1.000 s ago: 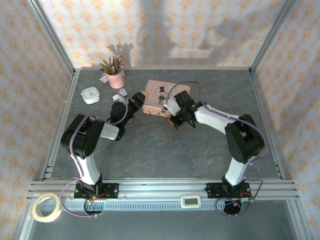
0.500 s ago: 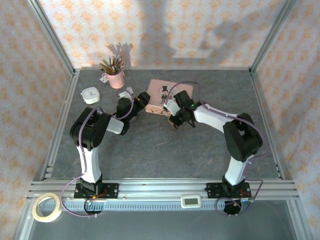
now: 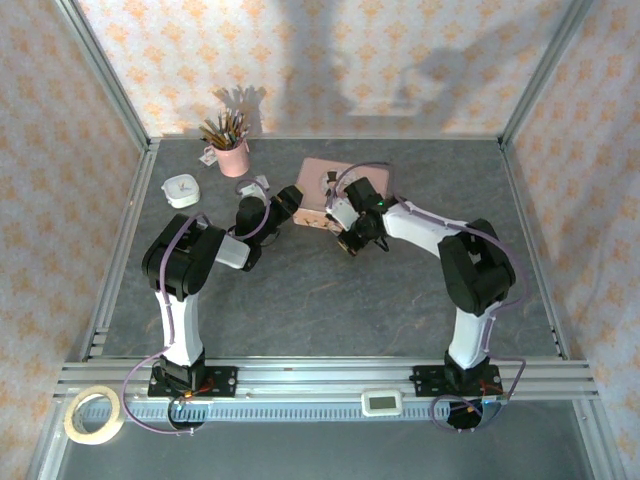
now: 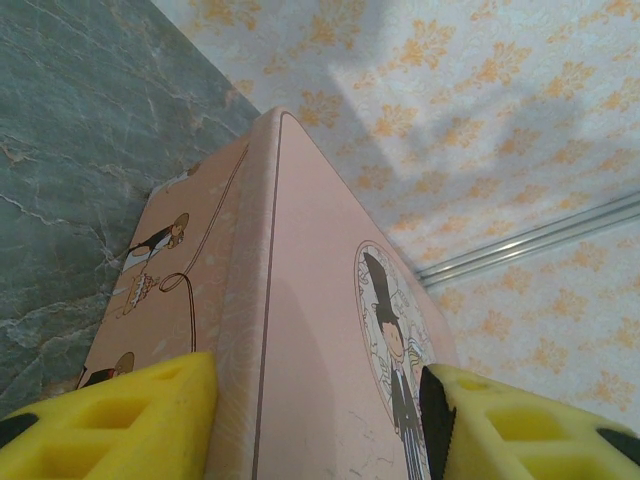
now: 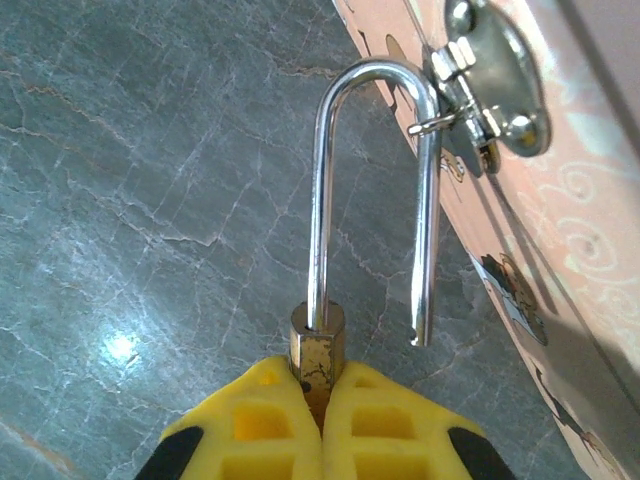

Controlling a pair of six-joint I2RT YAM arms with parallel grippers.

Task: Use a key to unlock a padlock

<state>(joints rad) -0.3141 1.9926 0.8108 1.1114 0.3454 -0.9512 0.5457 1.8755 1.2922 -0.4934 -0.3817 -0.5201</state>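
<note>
Across the cell floor spreads a grey marbled table (image 3: 330, 310), w/ the black-and-white left arm (image 3: 185, 262) & right arm (image 3: 472, 268) both reaching inward from the near edge. Toward the back centre lies a flat rectangular pink tin (image 3: 322, 176) w/ a top-hatted figure on its lid. The left gripper (image 4: 318, 400) straddles the tin's left edge, jaws approx half apart. One yellow finger (image 4: 120, 420) is by the side wall & the other over the lid; can't tell if the pads press on it. Back left stand a pink cup of pencils (image 3: 232, 156) & a small white rounded box (image 3: 181, 190). At the tin's front wall the right gripper (image 5: 322, 405) is pinched tight on the body of a tiny brass padlock (image 5: 318, 352). Its silvery shackle is threaded thru the tin's chrome clasp (image 5: 492, 85), w/ the free leg out of the body.
</note>
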